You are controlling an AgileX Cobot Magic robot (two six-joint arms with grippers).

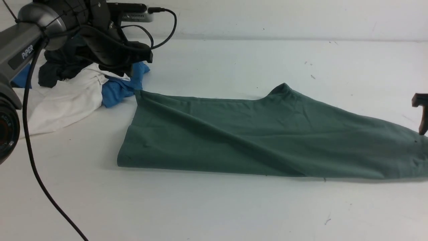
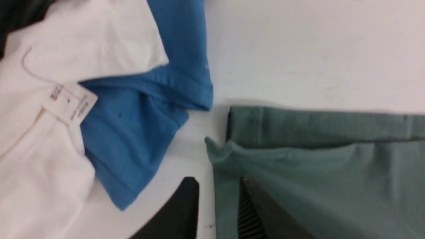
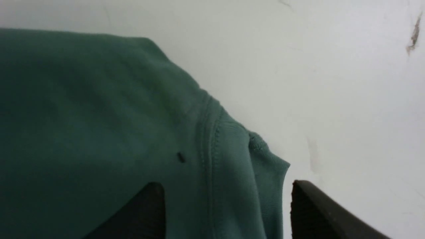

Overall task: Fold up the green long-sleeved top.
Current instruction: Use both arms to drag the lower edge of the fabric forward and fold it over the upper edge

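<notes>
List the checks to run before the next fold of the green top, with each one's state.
1. Left gripper empty: ok, jaws apart.
2. Right gripper empty: ok, jaws apart.
3. Green top smooth: not ok, a long crease crosses it.
4. Top apart from the blue cloth: ok, narrowly.
5. Cable away from the top: ok, it hangs well to its left.

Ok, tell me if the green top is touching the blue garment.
Apart. The left wrist view shows a narrow strip of bare table between the blue garment and the top at its corner.
</notes>
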